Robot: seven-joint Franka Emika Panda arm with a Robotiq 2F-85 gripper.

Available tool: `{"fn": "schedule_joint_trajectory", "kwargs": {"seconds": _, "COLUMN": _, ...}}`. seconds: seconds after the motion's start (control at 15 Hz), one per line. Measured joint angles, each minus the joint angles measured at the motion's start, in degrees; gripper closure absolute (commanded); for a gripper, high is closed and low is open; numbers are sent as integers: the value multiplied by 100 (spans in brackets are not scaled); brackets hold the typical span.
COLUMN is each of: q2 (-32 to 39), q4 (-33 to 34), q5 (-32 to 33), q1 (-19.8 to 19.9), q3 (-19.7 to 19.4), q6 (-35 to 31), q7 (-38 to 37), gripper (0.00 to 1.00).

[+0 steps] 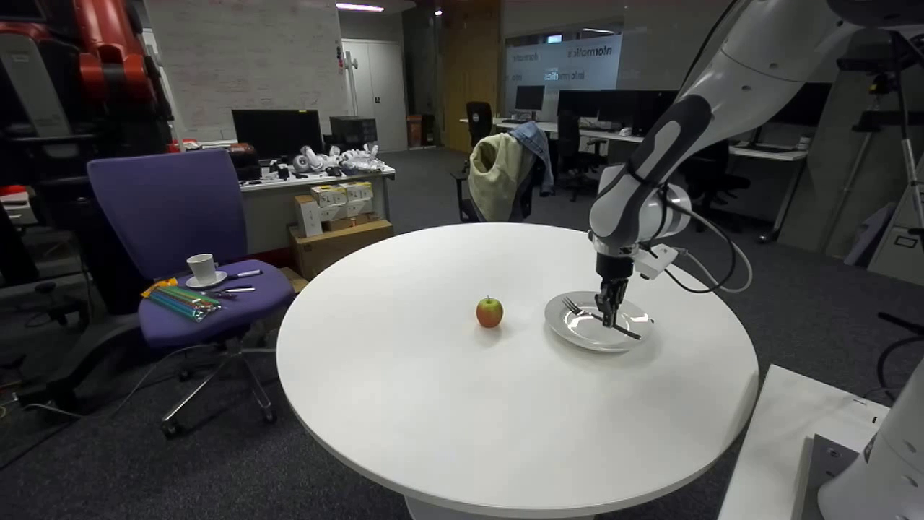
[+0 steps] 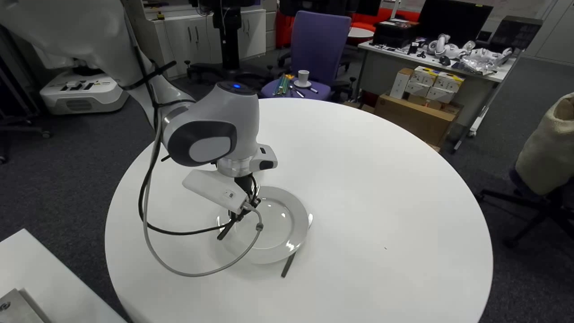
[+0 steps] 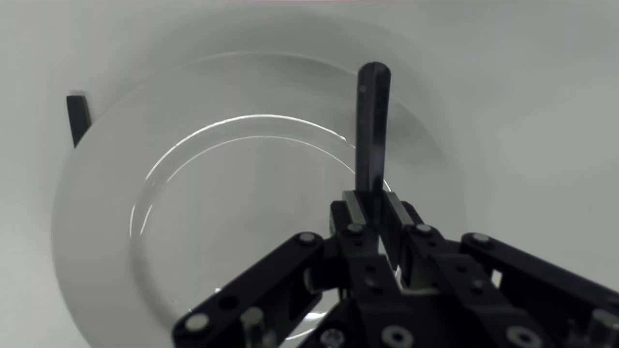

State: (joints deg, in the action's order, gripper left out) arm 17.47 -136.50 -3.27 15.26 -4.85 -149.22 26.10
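I count one black-handled metal fork [image 3: 372,126] in the gripper [image 3: 371,205], one round white plate [image 3: 217,208] beneath it, one more black handle [image 3: 78,118] near it, one red-green apple [image 1: 489,312] apart from it, one white cup [image 1: 203,268] farther off.

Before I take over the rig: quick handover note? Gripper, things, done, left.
Gripper: shut on the fork.
Things: fork is over the plate; can't tell whether they touch. A second utensil, dark-handled, is partly hidden by the plate's rim. Apple sits on the table, apart from the plate.
Done: fork gripped.
Left: fork not yet released. I'd check what supports it before letting go; it could drop onto the plate.
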Motion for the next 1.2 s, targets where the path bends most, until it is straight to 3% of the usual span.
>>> {"fn": "schedule_joint_trajectory", "kwargs": {"seconds": 1.2, "q2": 1023, "q4": 1026, "q5": 414, "q1": 13, "q3": -121, "q6": 67, "q7": -17, "gripper": 96}}
